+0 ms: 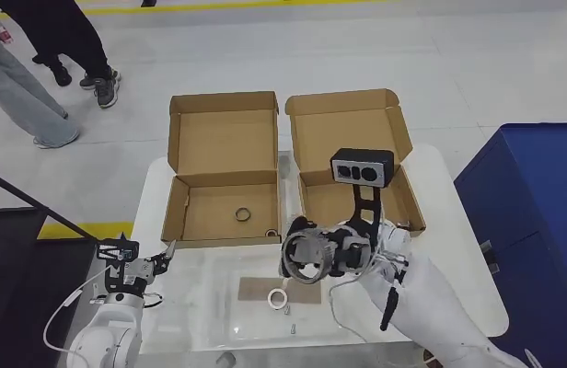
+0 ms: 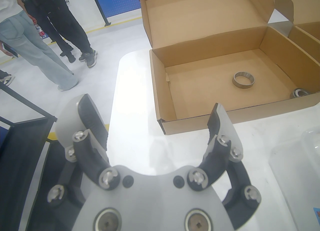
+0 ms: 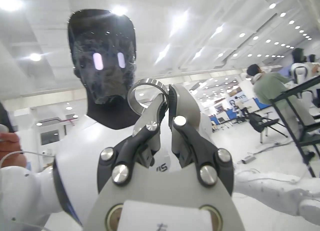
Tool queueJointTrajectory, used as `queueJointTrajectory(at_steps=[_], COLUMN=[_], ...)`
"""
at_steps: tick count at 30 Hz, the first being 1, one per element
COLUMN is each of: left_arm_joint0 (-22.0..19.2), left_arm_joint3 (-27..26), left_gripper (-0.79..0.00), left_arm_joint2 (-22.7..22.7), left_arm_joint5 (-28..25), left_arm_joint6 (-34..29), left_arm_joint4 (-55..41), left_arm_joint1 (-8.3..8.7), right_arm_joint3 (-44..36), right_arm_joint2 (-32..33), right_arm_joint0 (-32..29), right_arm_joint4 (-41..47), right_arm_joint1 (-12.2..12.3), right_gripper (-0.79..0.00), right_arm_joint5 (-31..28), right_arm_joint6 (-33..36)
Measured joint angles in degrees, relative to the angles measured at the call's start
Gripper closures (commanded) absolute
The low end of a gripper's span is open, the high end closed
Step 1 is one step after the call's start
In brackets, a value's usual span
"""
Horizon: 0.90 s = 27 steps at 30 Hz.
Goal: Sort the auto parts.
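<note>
My right gripper [image 3: 167,98] is shut on a plain metal ring [image 3: 146,96], pinching its rim and holding it up in the air. From above, that gripper [image 1: 306,258] hangs over the table just in front of the two open cardboard boxes. The left box [image 1: 178,207] holds another metal ring [image 1: 242,215] and a dark bearing [image 1: 271,231] in its near right corner. The ring [image 2: 243,80] and bearing [image 2: 298,92] also lie ahead of my left gripper [image 2: 151,106], which stands open and empty near the table's left edge [image 1: 162,273].
The right box [image 1: 329,198] stands beside the left one. On the table in front lie a white ring [image 1: 277,297], a brown card piece [image 1: 256,288] and a small screw [image 1: 290,324]. A clear plastic tray [image 2: 297,156] rests there too.
</note>
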Motion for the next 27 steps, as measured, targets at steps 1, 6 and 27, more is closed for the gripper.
queueJointTrajectory(at_steps=[1, 6, 27], left_arm_joint0=[0.0, 0.0, 0.0], left_arm_joint3=[0.0, 0.0, 0.0], left_gripper=[-0.785, -0.785, -0.785], left_arm_joint2=[0.0, 0.0, 0.0], left_arm_joint5=[0.0, 0.0, 0.0], left_arm_joint6=[0.0, 0.0, 0.0], left_arm_joint4=[0.0, 0.0, 0.0], left_arm_joint1=[0.0, 0.0, 0.0], right_arm_joint3=[0.01, -0.48, 36.81], right_arm_joint2=[-0.04, 2.63, -7.79], right_arm_joint0=[0.01, -0.59, 23.44], right_arm_joint4=[0.8, 1.4, -41.12], right_arm_joint1=[0.0, 0.2, -3.84], right_gripper=[0.0, 0.0, 0.0], right_arm_joint5=[0.0, 0.52, 40.74], right_arm_joint6=[0.26, -2.77, -11.2])
